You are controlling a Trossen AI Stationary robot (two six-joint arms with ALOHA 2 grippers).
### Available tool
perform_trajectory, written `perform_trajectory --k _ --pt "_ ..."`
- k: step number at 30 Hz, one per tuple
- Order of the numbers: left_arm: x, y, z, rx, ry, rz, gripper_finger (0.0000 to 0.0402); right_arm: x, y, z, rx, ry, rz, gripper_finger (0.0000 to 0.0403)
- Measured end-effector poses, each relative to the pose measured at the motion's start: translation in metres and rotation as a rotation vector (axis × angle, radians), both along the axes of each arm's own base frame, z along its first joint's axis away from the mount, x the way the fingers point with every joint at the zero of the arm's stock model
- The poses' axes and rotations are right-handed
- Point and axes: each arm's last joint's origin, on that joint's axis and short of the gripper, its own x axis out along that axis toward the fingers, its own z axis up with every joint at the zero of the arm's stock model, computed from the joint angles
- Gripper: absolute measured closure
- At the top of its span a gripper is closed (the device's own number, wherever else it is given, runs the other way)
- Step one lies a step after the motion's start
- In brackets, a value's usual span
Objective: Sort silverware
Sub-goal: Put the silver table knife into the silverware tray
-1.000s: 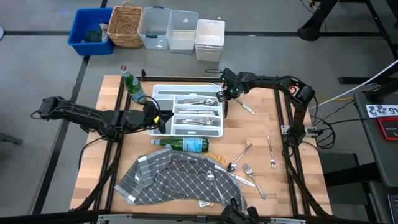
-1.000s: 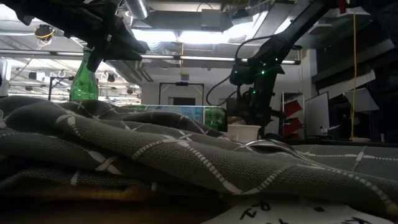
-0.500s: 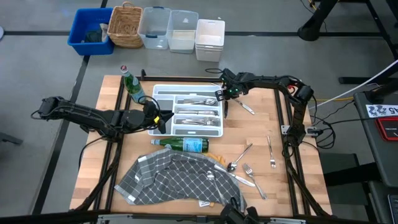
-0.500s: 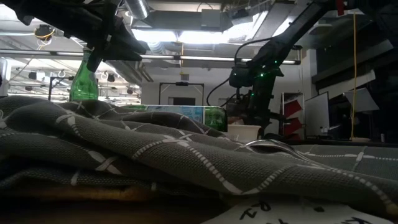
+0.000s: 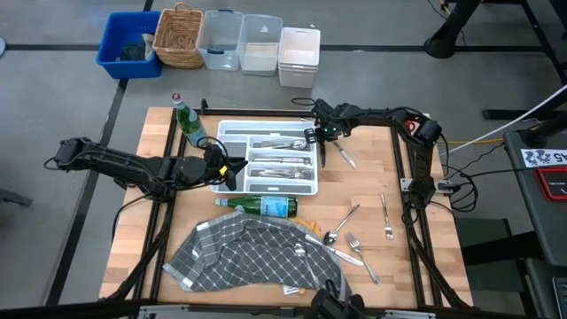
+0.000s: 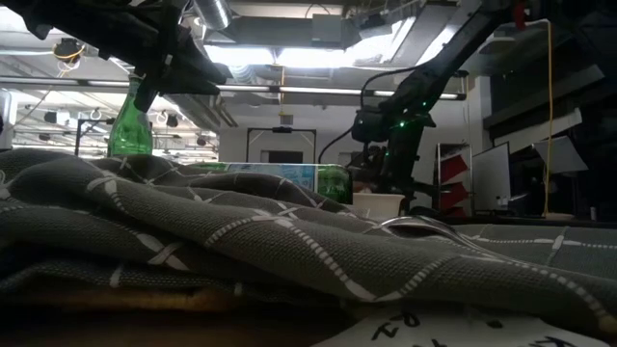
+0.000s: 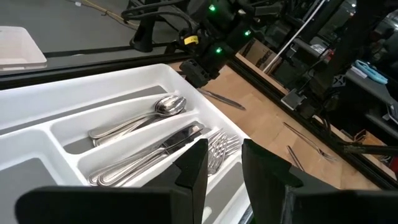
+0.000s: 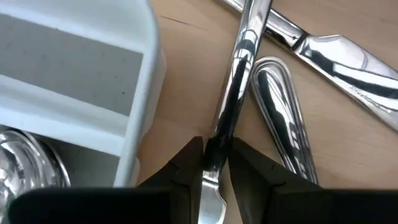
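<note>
Right claw (image 5: 321, 135) has drifted toward the tray (image 5: 232, 133), part open around a knife (image 8: 239, 74); keep it level, drop at 9 o'clock. Left claw (image 7: 222, 163) sits apart.

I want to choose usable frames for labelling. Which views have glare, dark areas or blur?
High view: evenly lit, sharp. Low view: ceiling lights glare, the grey cloth blocks the table, arms are dark shapes. Right wrist view: the right gripper is part open around a shiny utensil; reflections streak it. Left wrist view: the white tray is bright, background dim.

A white tray (image 5: 232, 133) sat mid-frame on the desk (image 5: 372, 186); a green bottle (image 5: 266, 206) lay below it, above a grey cloth (image 5: 248, 257).
</note>
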Motion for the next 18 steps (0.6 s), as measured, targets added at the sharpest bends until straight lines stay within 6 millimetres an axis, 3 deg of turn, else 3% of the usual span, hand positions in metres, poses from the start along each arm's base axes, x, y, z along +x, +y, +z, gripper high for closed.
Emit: perform_trajectory --k 9,18 --pt "0.0 0.0 0.0 0.026 0.015 -0.009 0.0315 -0.0021 0.0011 -0.0027 0.008 0.039 0.028 0.0327" --pt "0.0 0.0 0.0 0.028 0.016 -0.009 0.0315 -0.01 0.0068 -0.0051 0.053 0.137 0.095 0.0365"
